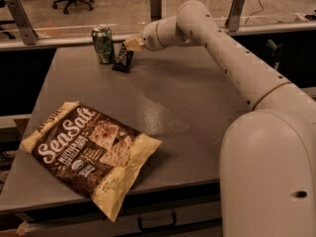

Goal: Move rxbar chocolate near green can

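Observation:
The rxbar chocolate [123, 58] is a small black bar, tilted with its lower end on the grey table [197, 98] at the far left. The green can [103, 44] stands upright just left of it, a small gap between them. My gripper [127, 45] reaches in from the right at the end of the white arm and is shut on the bar's top end.
A large brown-and-cream Sea Salt chip bag [89, 152] lies at the table's front left. My white arm [237, 63] crosses the right side of the table. A railing [59, 33] and posts run behind the far edge.

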`<move>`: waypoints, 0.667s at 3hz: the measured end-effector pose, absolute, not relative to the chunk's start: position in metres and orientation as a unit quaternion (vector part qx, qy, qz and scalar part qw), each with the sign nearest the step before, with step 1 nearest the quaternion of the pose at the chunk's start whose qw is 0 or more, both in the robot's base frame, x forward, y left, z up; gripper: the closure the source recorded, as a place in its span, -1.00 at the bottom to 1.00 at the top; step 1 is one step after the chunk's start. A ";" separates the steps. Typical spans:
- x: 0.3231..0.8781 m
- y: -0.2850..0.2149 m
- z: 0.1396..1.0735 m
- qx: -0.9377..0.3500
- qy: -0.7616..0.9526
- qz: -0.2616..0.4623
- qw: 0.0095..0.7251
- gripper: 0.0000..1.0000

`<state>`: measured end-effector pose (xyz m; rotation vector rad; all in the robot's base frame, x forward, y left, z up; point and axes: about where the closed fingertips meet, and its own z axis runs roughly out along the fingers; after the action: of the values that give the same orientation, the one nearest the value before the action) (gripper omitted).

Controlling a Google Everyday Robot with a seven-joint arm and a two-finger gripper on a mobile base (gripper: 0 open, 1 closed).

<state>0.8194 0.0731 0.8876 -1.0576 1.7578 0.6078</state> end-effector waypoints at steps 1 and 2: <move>0.826 0.085 0.883 -0.421 0.726 0.243 0.487 0.20; 0.834 0.082 0.885 -0.409 0.729 0.229 0.498 -0.26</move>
<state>0.8344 0.0825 0.8847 -0.9894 1.7653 0.5553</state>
